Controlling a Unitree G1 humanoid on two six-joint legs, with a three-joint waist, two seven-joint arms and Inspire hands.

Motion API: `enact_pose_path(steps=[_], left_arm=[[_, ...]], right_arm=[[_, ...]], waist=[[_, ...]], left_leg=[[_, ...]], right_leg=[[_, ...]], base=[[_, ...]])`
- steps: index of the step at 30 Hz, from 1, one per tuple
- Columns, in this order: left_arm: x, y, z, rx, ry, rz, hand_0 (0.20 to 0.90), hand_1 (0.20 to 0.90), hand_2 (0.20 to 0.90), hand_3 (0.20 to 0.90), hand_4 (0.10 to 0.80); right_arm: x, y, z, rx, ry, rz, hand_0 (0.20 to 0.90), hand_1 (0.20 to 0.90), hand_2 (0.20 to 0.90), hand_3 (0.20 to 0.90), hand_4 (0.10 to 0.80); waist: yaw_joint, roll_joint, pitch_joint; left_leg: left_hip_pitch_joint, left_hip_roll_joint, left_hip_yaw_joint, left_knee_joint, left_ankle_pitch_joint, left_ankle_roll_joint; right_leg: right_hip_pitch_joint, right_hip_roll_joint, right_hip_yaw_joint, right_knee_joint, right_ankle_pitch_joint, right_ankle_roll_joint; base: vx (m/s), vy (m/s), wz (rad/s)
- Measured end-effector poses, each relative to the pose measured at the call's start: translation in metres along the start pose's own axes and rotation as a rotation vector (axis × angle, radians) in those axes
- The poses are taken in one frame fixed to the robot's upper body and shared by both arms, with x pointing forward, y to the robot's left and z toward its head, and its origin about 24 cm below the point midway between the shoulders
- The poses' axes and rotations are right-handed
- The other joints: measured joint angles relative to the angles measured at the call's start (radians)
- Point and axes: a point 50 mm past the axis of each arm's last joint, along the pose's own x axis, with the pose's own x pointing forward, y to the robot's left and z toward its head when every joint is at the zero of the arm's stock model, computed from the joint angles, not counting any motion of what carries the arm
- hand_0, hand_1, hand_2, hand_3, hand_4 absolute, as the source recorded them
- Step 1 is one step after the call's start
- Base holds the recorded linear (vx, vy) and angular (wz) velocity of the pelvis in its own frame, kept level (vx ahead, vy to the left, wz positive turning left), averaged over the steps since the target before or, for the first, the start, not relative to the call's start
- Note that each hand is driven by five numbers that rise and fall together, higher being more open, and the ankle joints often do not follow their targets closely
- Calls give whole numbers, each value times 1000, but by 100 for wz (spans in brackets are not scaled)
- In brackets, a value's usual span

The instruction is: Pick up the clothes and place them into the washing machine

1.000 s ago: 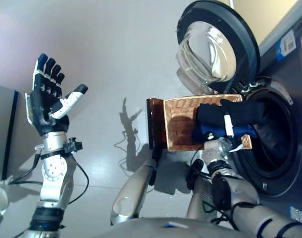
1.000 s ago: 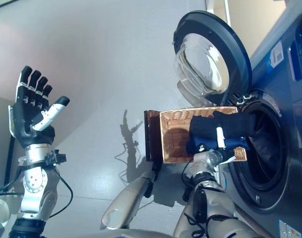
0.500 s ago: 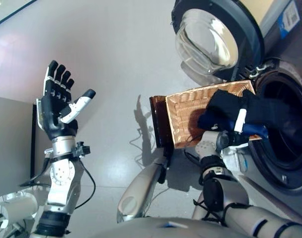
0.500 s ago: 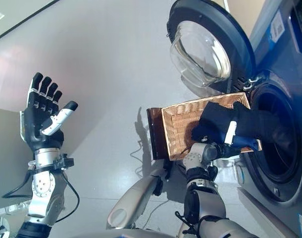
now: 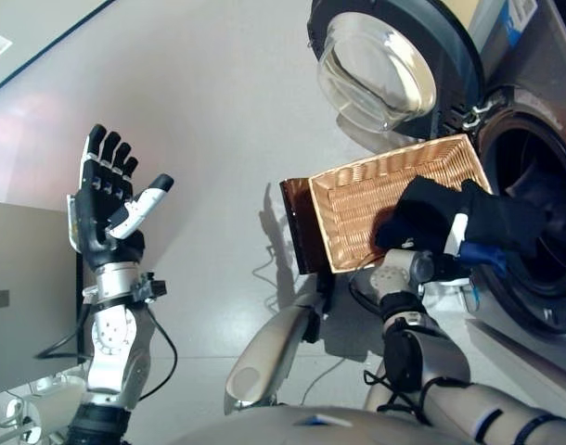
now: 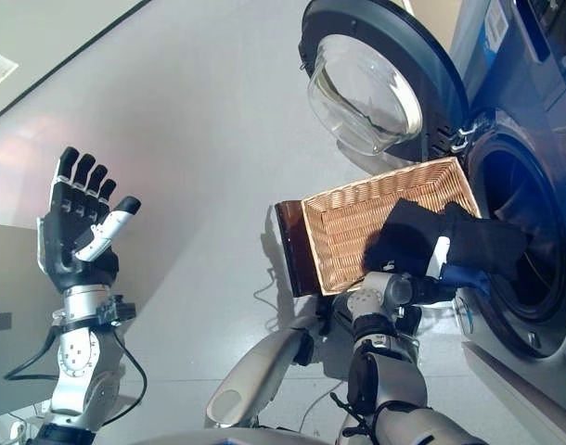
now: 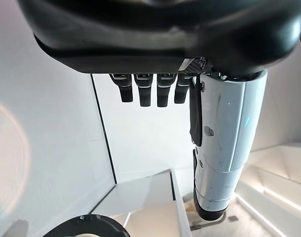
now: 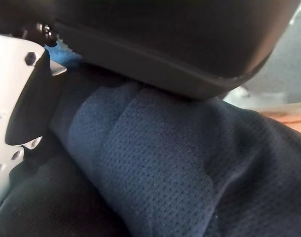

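Holding a dark garment (image 5: 469, 218) in the right hand (image 5: 430, 267) at centre right of the head views, fingers and white-covered thumb wrapping round the cloth. Draping the garment from the basket's right end across to the rim of the washing machine (image 5: 543, 199) opening at the right edge, part of the fabric already reaching into the dark drum; a bit of blue cloth (image 5: 478, 252) showing just under it. Filling the right wrist view with dark blue mesh fabric (image 8: 155, 163) pressed close against the palm. Resting a wicker basket (image 5: 376, 199) tilted in the middle of the frame, touching the garment. Standing wide open at upper right, the round glass door (image 5: 380, 74). Raising the left hand (image 5: 102, 204) at left of frame, fingers straight and spread, holding nothing.
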Motion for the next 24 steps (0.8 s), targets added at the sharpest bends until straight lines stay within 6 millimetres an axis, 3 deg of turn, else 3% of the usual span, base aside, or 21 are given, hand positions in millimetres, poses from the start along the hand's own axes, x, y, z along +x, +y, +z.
enact_pose_path(steps=[7, 9, 13, 16, 17, 18, 22, 24], left_arm=[[-1, 0, -1, -34, 7, 11, 900, 900, 900, 900, 800], [0, 0, -1, -32, 3, 14, 900, 900, 900, 900, 800], [-1, 4, 0, -16, 0, 22, 900, 900, 900, 900, 800], [2, 5, 4, -1, -34, 27, 900, 900, 900, 900, 800], [4, 6, 6, 9, -48, 25, 900, 900, 900, 900, 800], [6, 6, 9, 22, -62, 24, 900, 900, 900, 900, 800], [9, 13, 15, 38, -100, 58, 900, 900, 900, 900, 800], [11, 12, 17, 39, -112, 49, 900, 900, 900, 900, 800]], right_arm=[[7, 8, 14, 20, -44, -2, 200, 200, 200, 200, 300], [11, 21, 31, 79, -81, -4, 200, 200, 200, 200, 300], [13, 70, 77, 165, -186, 61, 200, 200, 200, 200, 300], [5, 126, 152, 271, -347, 163, 200, 200, 200, 200, 300], [-1, 142, 181, 288, -409, 188, 716, 716, 716, 716, 669], [-3, 151, 195, 211, -500, 219, 900, 900, 900, 900, 800], [-28, 188, 214, 65, -605, 397, 900, 900, 900, 900, 800], [-30, 189, 205, 16, -605, 432, 900, 900, 900, 900, 800]], waist=[[-15, 24, -5], [-15, 27, -4], [-10, 57, -1], [-8, 66, 1], [5, 66, 0], [18, 68, 4], [17, 72, 12], [8, 68, 16]], left_leg=[[4, 1, 13, -1, 0, 0], [-1, 1, 26, -3, -1, 0], [-24, -2, 50, -1, -1, 1], [-56, -3, 59, 2, 4, 1], [-67, -4, 68, 6, 4, 3], [-78, -6, 77, 3, 8, 10], [-123, -17, 96, 8, 11, 15], [-115, -16, 103, 10, 3, 15]], right_leg=[[-3, 0, 8, 3, 0, 1], [-21, 0, 18, 12, 0, 1], [-61, 1, 35, 20, 8, 3], [-111, 2, 57, 45, 11, 0], [-127, 4, 65, 57, 11, 3], [-153, 6, 78, 66, 12, 2], [-229, 15, 134, 93, 24, 1], [-226, 17, 141, 91, 24, 2]], base=[[-7, -15, -3], [-38, -41, -11], [-46, -56, -17], [-22, -35, -4], [77, 34, -10], [-93, 31, -15], [25, 22, -16], [75, 42, -23]])
